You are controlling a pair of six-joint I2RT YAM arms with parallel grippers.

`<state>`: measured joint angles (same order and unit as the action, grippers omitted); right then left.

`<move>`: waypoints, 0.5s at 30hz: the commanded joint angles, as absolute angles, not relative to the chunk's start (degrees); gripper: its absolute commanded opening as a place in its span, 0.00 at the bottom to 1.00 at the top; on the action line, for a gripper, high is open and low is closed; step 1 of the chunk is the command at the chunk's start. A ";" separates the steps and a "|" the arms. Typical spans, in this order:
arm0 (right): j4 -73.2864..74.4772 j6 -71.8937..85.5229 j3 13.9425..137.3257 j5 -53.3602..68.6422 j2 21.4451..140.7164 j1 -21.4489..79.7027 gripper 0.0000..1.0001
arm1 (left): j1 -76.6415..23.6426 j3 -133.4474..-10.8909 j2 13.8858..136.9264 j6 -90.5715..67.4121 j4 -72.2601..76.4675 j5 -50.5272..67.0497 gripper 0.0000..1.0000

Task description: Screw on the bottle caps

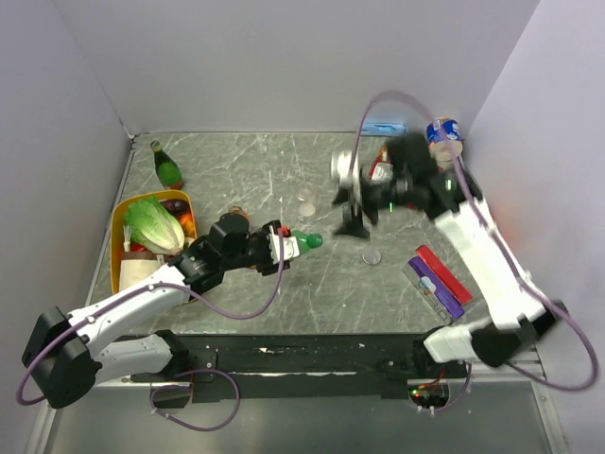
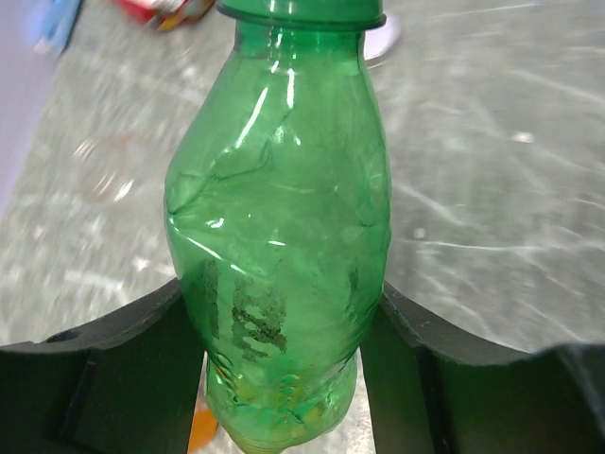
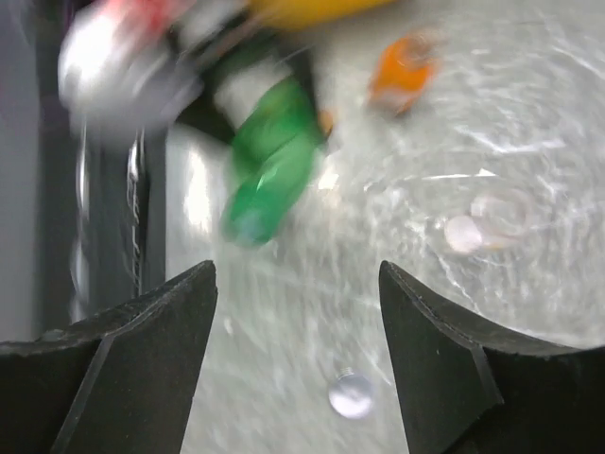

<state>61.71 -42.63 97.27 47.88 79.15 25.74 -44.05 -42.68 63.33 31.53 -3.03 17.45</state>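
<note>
Looking down from above, the left fingers (image 1: 284, 246) are clamped on the base of the green bottle (image 1: 305, 242), held roughly level over the middle of the tabletop (image 1: 350, 303) with its neck pointing right. Just behind that arm's wrist is the orange bottle (image 1: 238, 214). Further back and to the right is the clear bottle (image 1: 305, 199), faint against the grey surface. The clear cap (image 1: 372, 255) lies alone on the tabletop, right of the green bottle and apart from it. The right fingers (image 1: 355, 225) hang blurred between the clear bottle and the clear cap; how wide they stand cannot be told here. A yellow tray (image 1: 114, 236) with a lettuce (image 1: 154, 225) sits at the left edge, and a dark-green bottle (image 1: 167, 168) stands behind it. From the left wrist, the dented green bottle (image 2: 279, 236) fills the frame, its lower body pinched between the two black fingers, and what looks like the green cap (image 2: 301, 8) sits on its neck at the top edge. From the right wrist, the two fingers stand well apart with the clear cap on the tabletop between them. The green bottle (image 3: 269, 170) shows blurred beyond them, the orange bottle (image 3: 405, 66) is further off, and the clear cap (image 3: 352, 395) lies low in the frame.
</note>
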 commanded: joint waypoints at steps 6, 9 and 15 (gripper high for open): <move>52.21 -77.34 79.63 36.39 62.66 37.96 0.72 | -42.98 -45.44 62.84 38.23 -7.12 30.06 0.01; 52.91 -79.98 79.02 35.51 62.84 41.12 0.70 | -42.98 -46.40 63.02 38.85 -8.26 30.58 0.01; 55.10 -84.55 76.90 34.37 62.93 45.96 0.66 | -42.98 -47.46 62.75 38.85 -9.14 31.11 0.01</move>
<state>54.94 -79.35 77.17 35.75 63.00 43.38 -43.20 -44.29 63.26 37.47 -9.23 28.18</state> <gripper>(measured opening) 0.674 0.620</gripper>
